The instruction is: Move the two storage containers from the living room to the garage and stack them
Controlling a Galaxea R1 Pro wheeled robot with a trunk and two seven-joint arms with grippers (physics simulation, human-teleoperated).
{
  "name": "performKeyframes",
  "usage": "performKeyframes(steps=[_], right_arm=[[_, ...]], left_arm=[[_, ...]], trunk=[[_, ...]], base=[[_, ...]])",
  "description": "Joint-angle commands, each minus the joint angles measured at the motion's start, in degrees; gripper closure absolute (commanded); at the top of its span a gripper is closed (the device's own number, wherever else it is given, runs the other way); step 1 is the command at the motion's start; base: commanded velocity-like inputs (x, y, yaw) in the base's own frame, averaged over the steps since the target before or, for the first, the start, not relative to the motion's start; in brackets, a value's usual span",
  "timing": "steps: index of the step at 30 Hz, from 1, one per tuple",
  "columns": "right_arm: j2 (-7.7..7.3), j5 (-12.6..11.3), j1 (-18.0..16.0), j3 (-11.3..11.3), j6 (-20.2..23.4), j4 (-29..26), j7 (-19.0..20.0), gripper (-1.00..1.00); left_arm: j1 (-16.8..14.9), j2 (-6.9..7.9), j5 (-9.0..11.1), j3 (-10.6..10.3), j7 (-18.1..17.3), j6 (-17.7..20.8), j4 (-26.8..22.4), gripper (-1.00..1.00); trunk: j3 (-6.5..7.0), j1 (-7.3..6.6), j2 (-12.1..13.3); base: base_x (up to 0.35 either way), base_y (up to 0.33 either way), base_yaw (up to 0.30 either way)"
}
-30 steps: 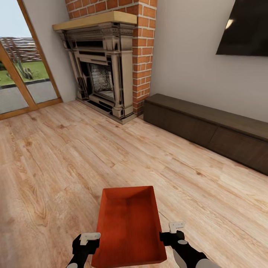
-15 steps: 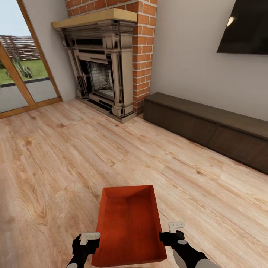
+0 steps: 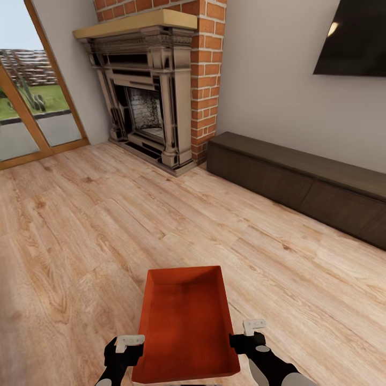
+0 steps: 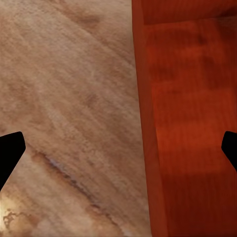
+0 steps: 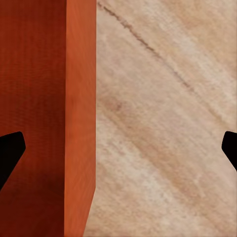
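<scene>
Item: my left gripper (image 3: 130,343), jaws wide, straddling the left wall of the storage container (image 3: 185,321) — one finger inside, one outside. Item: container, resting on the living room's wood-plank floor (image 3: 80,225), between both arms. Item: my right gripper (image 3: 247,331), jaws equally wide across the right wall — not clamped.

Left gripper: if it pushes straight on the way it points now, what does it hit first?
Probably the storage container's side wall, which runs between the left gripper's open fingers; the wood-plank floor lies beyond. Depth is unclear.

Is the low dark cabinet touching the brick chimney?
Cannot tell. In the head view, the cabinet ends right beside the chimney, but no clear gap or contact shows there.
</scene>
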Motion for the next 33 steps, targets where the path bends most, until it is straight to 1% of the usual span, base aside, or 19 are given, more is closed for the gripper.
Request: performKeyframes(steps=[1,3,12,18,27,33], right_arm=[[0.00,0.09,-0.03,0.42,-0.13,0.06,-0.37,-1.00],[0.00,0.09,-0.03,0.42,-0.13,0.06,-0.37,-1.00],[0.00,0.09,-0.02,0.42,-0.16,0.06,-0.37,-1.00],[0.00,0.09,0.00,0.42,-0.14,0.06,-0.37,-1.00],[0.00,0.09,-0.03,0.42,-0.16,0.06,-0.37,-1.00],[0.00,0.09,-0.02,0.42,-0.14,0.06,-0.37,-1.00]], left_arm=[[-0.03,-0.05,-0.62,0.25,0.21,-0.19,0.05,-1.00],[-0.03,-0.05,-0.66,0.25,0.21,-0.21,0.05,-1.00],[-0.03,-0.05,-0.70,0.25,0.21,-0.22,0.05,-1.00],[-0.03,-0.05,-0.70,0.25,0.21,-0.22,0.05,-1.00],[-0.03,-0.05,-0.70,0.25,0.21,-0.22,0.06,-1.00],[-0.03,-0.05,-0.70,0.25,0.21,-0.22,0.05,-1.00]], trunk=[[-0.05,-0.01,-0.01],[-0.06,-0.01,-0.01],[-1.68,1.97,-3.62],[-1.68,1.97,-3.62],[-3.30,3.94,-7.23],[-3.30,3.94,-7.23]], base=[[0.000,0.000,0.000],[0.000,0.000,0.000],[0.000,0.000,0.000],[0.000,0.000,0.000],[0.000,0.000,0.000],[0.000,0.000,0.000]])
